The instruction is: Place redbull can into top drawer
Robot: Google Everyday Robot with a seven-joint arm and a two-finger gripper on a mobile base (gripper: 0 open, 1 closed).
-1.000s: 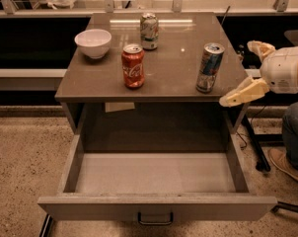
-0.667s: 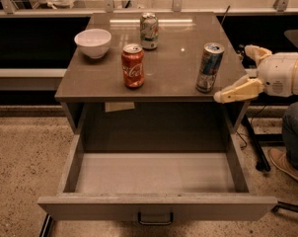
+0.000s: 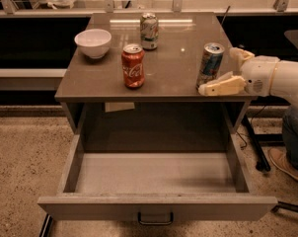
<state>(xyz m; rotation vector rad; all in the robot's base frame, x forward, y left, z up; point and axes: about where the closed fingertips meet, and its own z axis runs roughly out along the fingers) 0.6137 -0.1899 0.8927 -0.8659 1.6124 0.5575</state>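
Note:
The redbull can [image 3: 210, 64] stands upright near the right front edge of the grey tabletop [image 3: 168, 58]. My gripper [image 3: 222, 71] reaches in from the right at the can's height and is open. One cream finger [image 3: 221, 87] lies in front of the can's base and the other [image 3: 238, 54] is behind and to the right of it. The can sits at the mouth of the gap; I cannot tell if a finger touches it. The top drawer [image 3: 90, 206] is pulled fully open below the tabletop and is empty, with its dark handle [image 3: 155, 217] at the front centre.
A red Coca-Cola can [image 3: 132, 65], a pale green-and-white can [image 3: 149, 31] and a white bowl [image 3: 93, 42] stand on the tabletop to the left. A person's leg and shoe [image 3: 289, 142] are at the right, next to dark stand legs [image 3: 255, 147].
My gripper has moved left along the table's right edge, from beside the table to around the redbull can. The can and the drawer have not moved.

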